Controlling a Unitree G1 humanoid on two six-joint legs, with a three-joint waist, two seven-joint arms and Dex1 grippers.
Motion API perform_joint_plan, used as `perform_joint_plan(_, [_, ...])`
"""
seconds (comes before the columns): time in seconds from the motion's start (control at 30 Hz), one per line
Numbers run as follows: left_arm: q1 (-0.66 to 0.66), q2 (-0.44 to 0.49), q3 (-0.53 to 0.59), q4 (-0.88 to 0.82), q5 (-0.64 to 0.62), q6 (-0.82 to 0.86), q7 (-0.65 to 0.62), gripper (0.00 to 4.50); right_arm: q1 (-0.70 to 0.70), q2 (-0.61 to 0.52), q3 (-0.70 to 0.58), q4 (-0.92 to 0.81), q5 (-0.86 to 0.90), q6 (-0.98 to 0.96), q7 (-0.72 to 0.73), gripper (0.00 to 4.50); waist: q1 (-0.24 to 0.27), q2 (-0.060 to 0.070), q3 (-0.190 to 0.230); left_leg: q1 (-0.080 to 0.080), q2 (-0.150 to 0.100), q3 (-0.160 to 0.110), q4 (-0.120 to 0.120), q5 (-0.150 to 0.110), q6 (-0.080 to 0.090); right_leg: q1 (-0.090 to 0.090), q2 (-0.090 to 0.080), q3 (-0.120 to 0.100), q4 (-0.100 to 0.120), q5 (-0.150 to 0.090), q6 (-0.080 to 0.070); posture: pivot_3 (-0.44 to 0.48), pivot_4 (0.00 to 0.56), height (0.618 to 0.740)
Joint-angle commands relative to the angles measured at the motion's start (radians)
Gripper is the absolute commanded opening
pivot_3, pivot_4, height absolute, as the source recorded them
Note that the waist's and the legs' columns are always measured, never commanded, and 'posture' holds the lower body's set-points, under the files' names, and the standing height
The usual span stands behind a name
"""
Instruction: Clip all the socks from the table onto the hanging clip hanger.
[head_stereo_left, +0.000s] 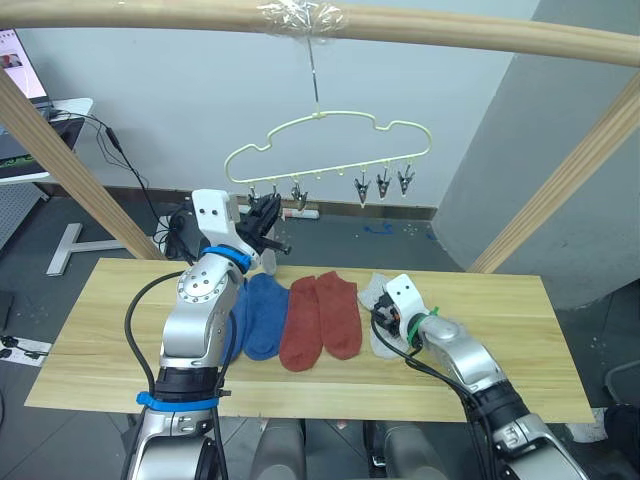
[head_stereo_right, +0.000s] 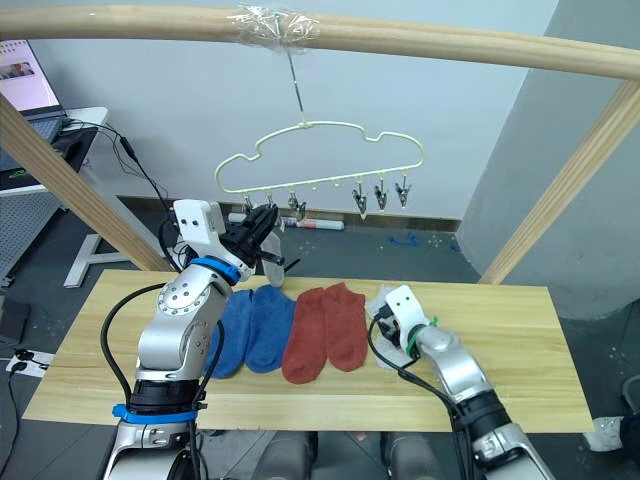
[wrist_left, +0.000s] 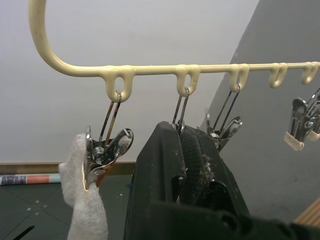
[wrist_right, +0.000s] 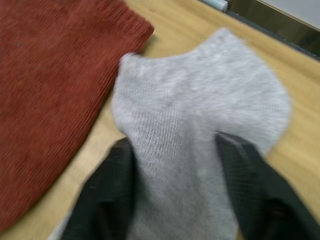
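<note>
Socks: one light grey sock (wrist_left: 82, 200) already hangs from the leftmost clip (wrist_left: 102, 152) of the clip hanger (head_stereo_left: 325, 150), which hooks on the wooden pole (head_stereo_left: 450, 30) above the table's far edge. Left gripper (head_stereo_left: 265, 215) raised at the second clip (wrist_left: 179, 125), fingers (wrist_left: 170, 170) pressed together around it. On the table (head_stereo_left: 520, 340), left to right near mid-width: two blue socks (head_stereo_left: 258, 315), two rust-red socks (head_stereo_left: 320, 320), then the other grey sock (wrist_right: 195, 145). Right gripper (wrist_right: 182, 175) down on that grey sock, fingers about half open with the knit between them; cannot tell if it's actually gripped.
</note>
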Motion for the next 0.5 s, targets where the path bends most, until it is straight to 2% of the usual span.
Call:
perform_joint_plan(0.03, [-0.002, 0.000, 0.005, -0.031, -0.006, -0.002, 0.000, 0.00, 0.049, -0.034, 0.033, -0.015, -0.035, 0.016, 0.041, 1.06, 0.000, 0.000, 0.000, 0.000, 0.000, 0.000, 0.000, 0.000, 0.000, 0.000, 0.000, 0.000, 0.000, 0.000, 0.000, 0.177, 0.226, 0.740])
perform_joint_plan(0.13, [-0.008, -0.007, 0.018, -0.025, -0.043, 0.036, -0.010, 0.00, 0.079, -0.102, 0.067, -0.087, -0.082, -0.045, 0.081, 0.04, 0.000, 0.000, 0.000, 0.000, 0.000, 0.000, 0.000, 0.000, 0.000, 0.000, 0.000, 0.000, 0.000, 0.000, 0.000, 0.177, 0.224, 0.740])
perform_joint_plan(0.23, [-0.019, -0.014, 0.058, -0.019, -0.190, 0.212, -0.047, 0.00, 0.102, -0.209, 0.107, -0.206, -0.166, -0.182, 0.116, 0.04, 0.004, 0.001, 0.000, -0.001, -0.001, 0.000, 0.000, 0.000, 0.000, 0.000, 0.000, 0.000, -0.001, 0.000, 0.000, 0.177, 0.224, 0.740])
perform_joint_plan(0.3, [-0.037, -0.017, 0.134, 0.006, -0.325, 0.373, -0.035, 0.00, 0.111, -0.231, 0.092, -0.289, -0.157, -0.291, 0.131, 0.04, -0.001, 0.000, 0.000, -0.001, -0.001, 0.000, 0.000, 0.000, 0.000, 0.000, -0.001, 0.000, -0.001, 0.000, 0.001, 0.179, 0.228, 0.740])
perform_joint_plan(0.37, [-0.074, -0.023, 0.228, 0.035, -0.460, 0.511, 0.008, 0.00, 0.103, -0.225, 0.098, -0.362, -0.122, -0.342, 0.180, 0.04, -0.013, 0.000, 0.000, 0.000, 0.000, 0.000, 0.000, 0.000, 0.000, 0.000, 0.000, 0.001, 0.000, 0.000, 0.001, 0.179, 0.228, 0.740])
perform_joint_plan(0.5, [-0.136, -0.015, 0.338, 0.066, -0.654, 0.711, 0.064, 0.00, 0.045, -0.166, 0.112, -0.425, -0.103, -0.321, 0.222, 0.04, -0.023, 0.001, 0.000, 0.003, 0.002, -0.002, -0.001, 0.000, 0.000, 0.000, 0.003, 0.000, 0.003, 0.000, 0.001, 0.179, 0.227, 0.740])
